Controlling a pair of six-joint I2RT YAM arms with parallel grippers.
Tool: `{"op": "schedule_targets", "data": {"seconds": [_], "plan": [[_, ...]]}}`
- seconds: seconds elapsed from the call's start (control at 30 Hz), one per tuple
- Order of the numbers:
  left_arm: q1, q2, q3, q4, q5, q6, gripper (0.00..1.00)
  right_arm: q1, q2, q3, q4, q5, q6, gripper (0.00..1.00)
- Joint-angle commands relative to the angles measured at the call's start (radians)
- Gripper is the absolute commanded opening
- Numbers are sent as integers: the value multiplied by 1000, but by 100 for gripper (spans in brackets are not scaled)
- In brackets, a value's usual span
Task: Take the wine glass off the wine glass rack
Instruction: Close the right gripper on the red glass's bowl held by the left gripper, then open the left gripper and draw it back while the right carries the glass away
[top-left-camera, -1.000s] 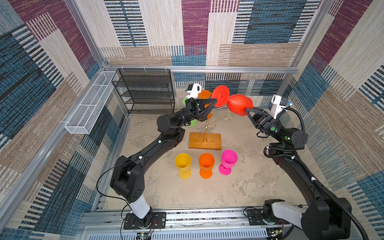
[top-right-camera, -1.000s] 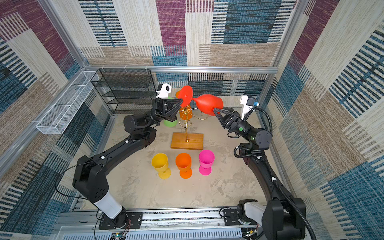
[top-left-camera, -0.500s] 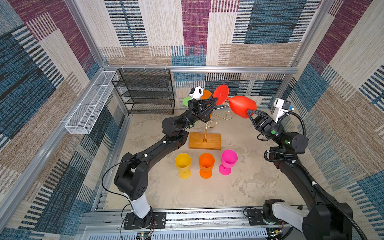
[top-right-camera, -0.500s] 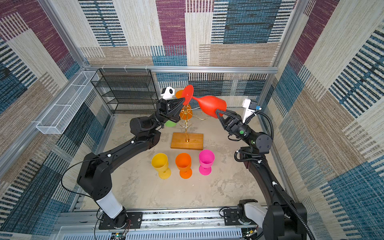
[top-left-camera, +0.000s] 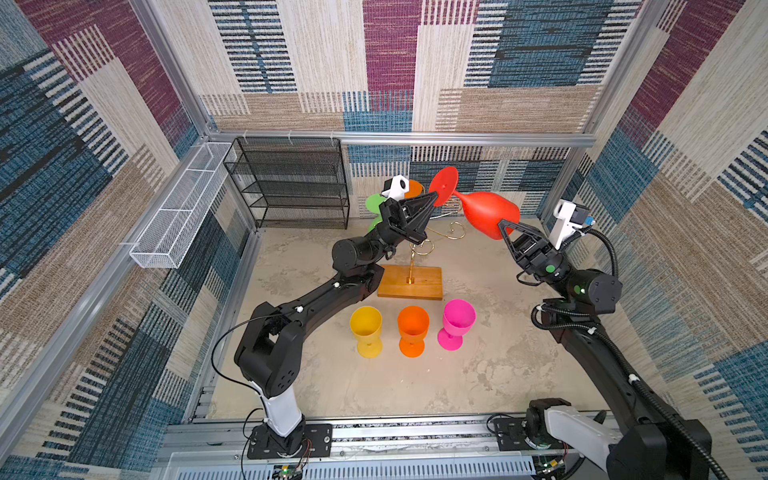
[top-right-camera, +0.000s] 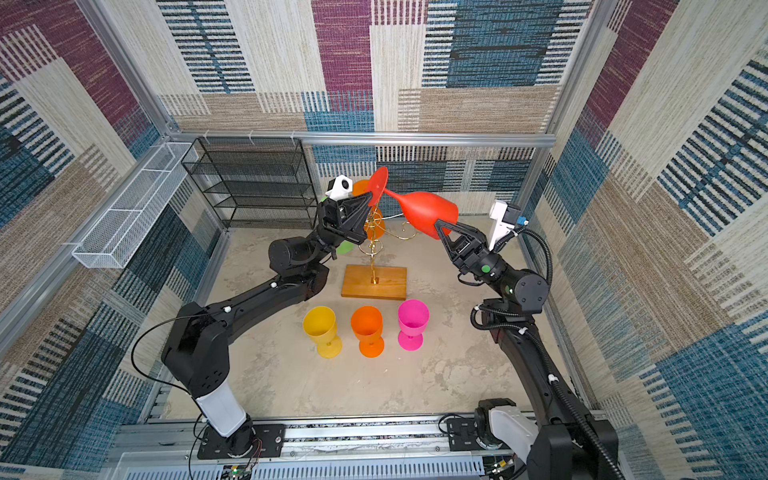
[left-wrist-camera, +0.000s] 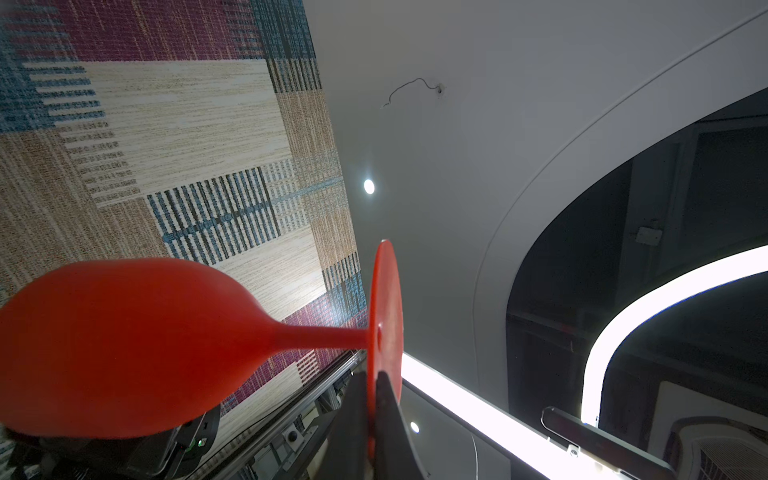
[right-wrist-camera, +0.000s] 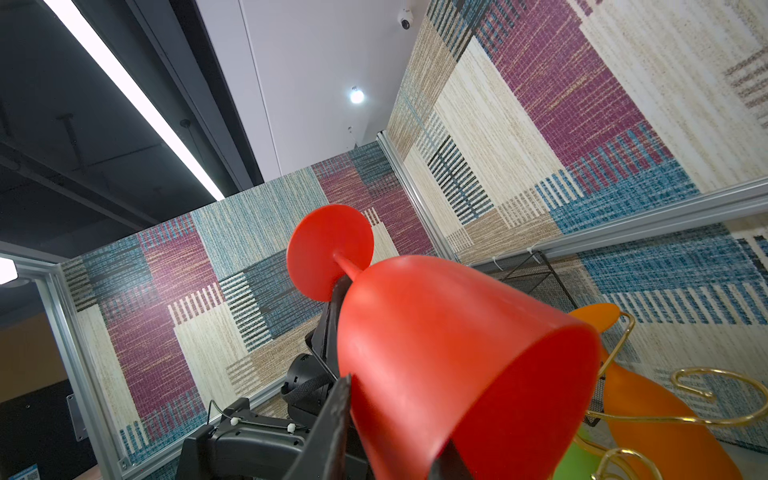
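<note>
**Item:** red wine glass (top-left-camera: 486, 212) — in the air, lying near level, clear of the wine glass rack (top-left-camera: 409, 283), which stands below both pairs of jaws.

**Left gripper** (top-left-camera: 432, 200): jaws pinched tight on the edge of the glass's foot.

**Right gripper** (top-left-camera: 508, 231): fingers straddle the bowl's lip, one against its outer wall — whether they press cannot be told.

**Hanging orange glass** (right-wrist-camera: 665, 432): on the rack, beyond the left jaws.

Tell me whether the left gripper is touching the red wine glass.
Touching. The left wrist view shows the left gripper pinching the edge of the round foot of the red wine glass between its fingers, with no gap.
</note>
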Motion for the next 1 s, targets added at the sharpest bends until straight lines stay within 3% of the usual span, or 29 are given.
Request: {"op": "schedule_targets", "data": {"seconds": [0.0,0.27,0.5,0.77,0.97], "plan": [[-13,11,-7,-47,1,-68,3,4,-17,-3,12,-22,-10,22],[-27,18,2,-48,-3,-76,16,4,-51,-2,-50,7,-19,8],[-33,4,-3,-48,-5,-54,31,4,-97,14,-146,41,-65,3],[-35,7,-21,-48,18,-40,50,4,-158,132,-485,121,-255,0],[-31,22,0,-48,88,-1,58,4,-161,307,-894,265,-453,0]]}}
